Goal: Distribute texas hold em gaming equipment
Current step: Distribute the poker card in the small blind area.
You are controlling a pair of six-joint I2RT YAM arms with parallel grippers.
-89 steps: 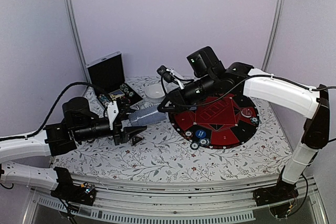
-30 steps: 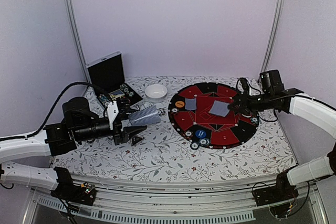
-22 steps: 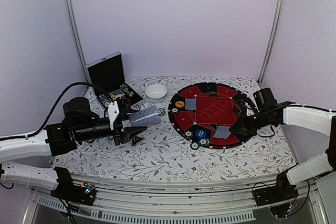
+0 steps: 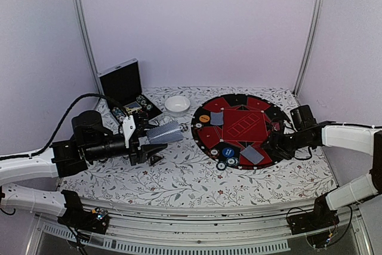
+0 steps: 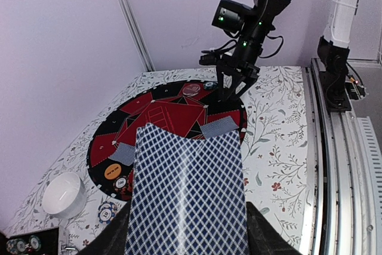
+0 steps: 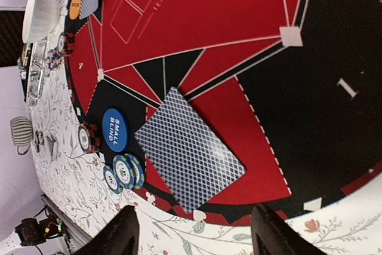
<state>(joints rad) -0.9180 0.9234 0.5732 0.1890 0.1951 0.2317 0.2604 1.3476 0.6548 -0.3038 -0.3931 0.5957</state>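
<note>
Next card: the deck (image 5: 188, 189) lies well to the left of my right jaws, across the mat (image 4: 242, 125).
My left jaws are clamped on the deck, its long axis aimed at the mat; my right jaws stand apart beside a face-down card (image 6: 190, 149).

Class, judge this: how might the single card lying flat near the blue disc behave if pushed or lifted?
The card looks thin, so probably light and bendy. Lying flush on the mat, it is likely hard to pinch; pushed, it should slide.

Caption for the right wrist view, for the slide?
Right gripper open above a face-down playing card lying on the round red-and-black mat, beside the blue small-blind disc and chips.
</note>
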